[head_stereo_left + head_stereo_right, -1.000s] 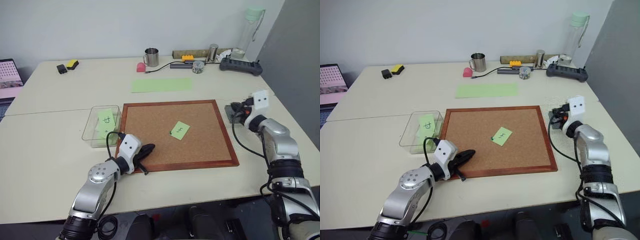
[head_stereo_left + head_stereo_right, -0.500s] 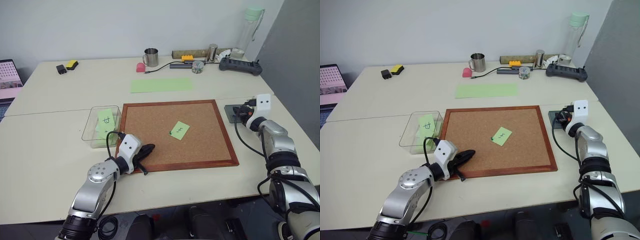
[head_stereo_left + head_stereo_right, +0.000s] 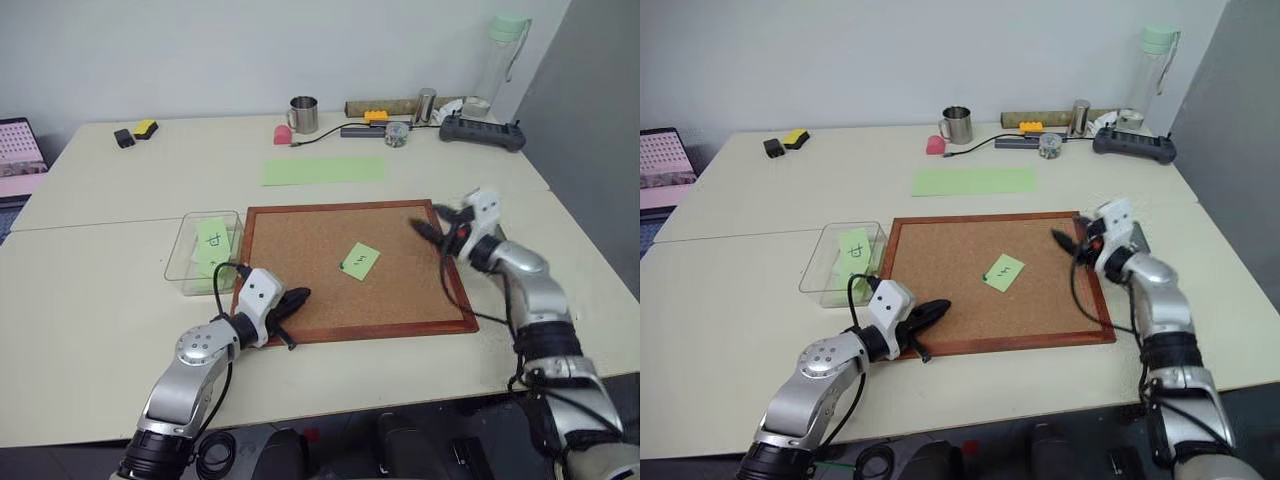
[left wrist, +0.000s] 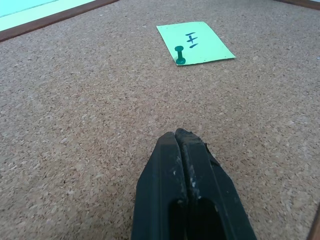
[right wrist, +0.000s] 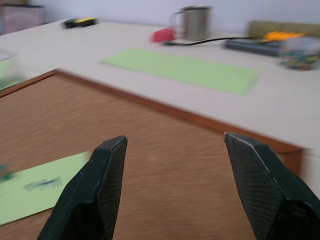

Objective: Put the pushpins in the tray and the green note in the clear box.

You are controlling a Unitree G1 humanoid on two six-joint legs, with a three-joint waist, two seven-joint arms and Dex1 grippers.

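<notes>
1. Two grippers flanked the green note (image 3: 359, 260), and you had to weigh them against each other. The left gripper (image 3: 293, 300) sat low at the near-left corner of the corkboard (image 3: 300, 290), its fingers pressed together with nothing between them, pointing across the cork towards the note.
2. From that left gripper the clear box (image 3: 186, 262) lay just off to its left and a little beyond, with another green note already inside. The note to be moved lay ahead of it and to its right, well apart.
3. A green pushpin (image 4: 179, 55) pinned the note through the corner nearest the left gripper; the note's edges ran aslant to the board's frame, and it lay flat on the cork.
4. From the right gripper (image 3: 433, 228) the note lay to its left and slightly nearer you, closer than it was to the left one. I judged the right arm the better placed for the pin.
5. That right gripper hovered over the board's far-right edge, roughly level and aimed leftward at the note, its fingers (image 5: 95, 192) spread wide and empty.
6. I could not make out the tray; it probably lay behind the right wrist.
</notes>
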